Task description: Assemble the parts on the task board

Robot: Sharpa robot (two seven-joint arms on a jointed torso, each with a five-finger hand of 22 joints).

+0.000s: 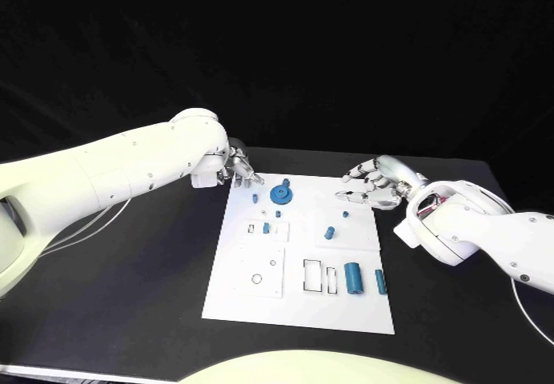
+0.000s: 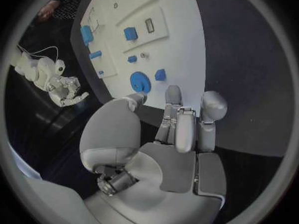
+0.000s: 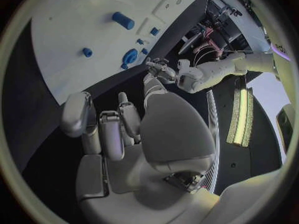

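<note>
The white task board (image 1: 347, 312) lies in the middle of the table. At its far end a blue gear (image 1: 282, 193) lies flat, with a small blue block (image 1: 255, 198) beside it. A short blue cylinder (image 1: 329, 234) and a small peg (image 1: 345, 214) sit mid-board. A thicker cylinder (image 1: 352, 278) and a slim piece (image 1: 380, 281) lie near the right edge. My left hand (image 1: 239, 170) hovers at the board's far left corner, fingers apart, holding nothing; the gear (image 2: 139, 81) is just beyond its fingertips (image 2: 172, 95). My right hand (image 1: 375, 182) hangs over the far right edge, fingers loosely bent and empty.
Rectangular outlines and small holes mark the near half of the board (image 2: 181, 45). Black table (image 1: 127, 304) surrounds the board on all sides. In the right wrist view the left hand (image 3: 163, 69) is beyond the board's far edge (image 3: 81, 30).
</note>
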